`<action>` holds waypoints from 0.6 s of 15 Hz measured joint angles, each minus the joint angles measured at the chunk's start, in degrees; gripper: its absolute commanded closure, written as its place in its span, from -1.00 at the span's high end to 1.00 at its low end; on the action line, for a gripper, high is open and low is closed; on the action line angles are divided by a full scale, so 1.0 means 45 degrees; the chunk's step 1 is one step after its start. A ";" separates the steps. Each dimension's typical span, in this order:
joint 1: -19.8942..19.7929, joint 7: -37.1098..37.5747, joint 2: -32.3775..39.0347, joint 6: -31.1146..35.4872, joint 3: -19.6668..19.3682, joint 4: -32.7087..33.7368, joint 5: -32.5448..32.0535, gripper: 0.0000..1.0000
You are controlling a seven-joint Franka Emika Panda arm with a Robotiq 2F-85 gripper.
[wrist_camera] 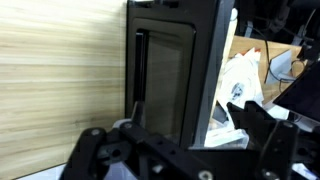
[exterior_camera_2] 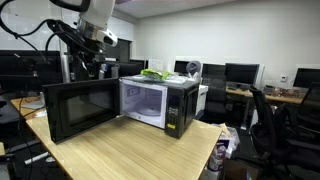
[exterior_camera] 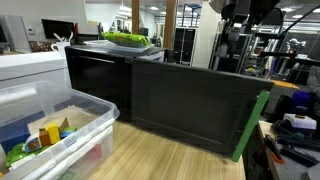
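**Microwave** (exterior_camera_2: 165, 100): black, white inside, standing on a light wooden table (exterior_camera_2: 130, 150).

**Microwave door** (exterior_camera_2: 80, 108): stands wide open, out to one side of the oven, dark glass panel facing the room.

**Gripper** (wrist_camera: 170, 135): released, jaws spread wide, nothing between them. It hovers above the open door, and no contact is visible.

**Green item** (exterior_camera: 128, 39): lies on top of the oven.

**Clear plastic bin** (exterior_camera: 60, 130): holds coloured bits and sits beside the oven in an exterior view.
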 measured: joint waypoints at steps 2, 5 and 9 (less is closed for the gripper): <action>-0.0101 0.0486 0.0465 0.0897 -0.0107 0.0249 0.0413 1.00; -0.0130 0.1129 0.1224 0.2195 -0.0230 0.0584 0.1113 1.00; -0.0135 0.1911 0.2164 0.3369 -0.0281 0.1251 0.1968 1.00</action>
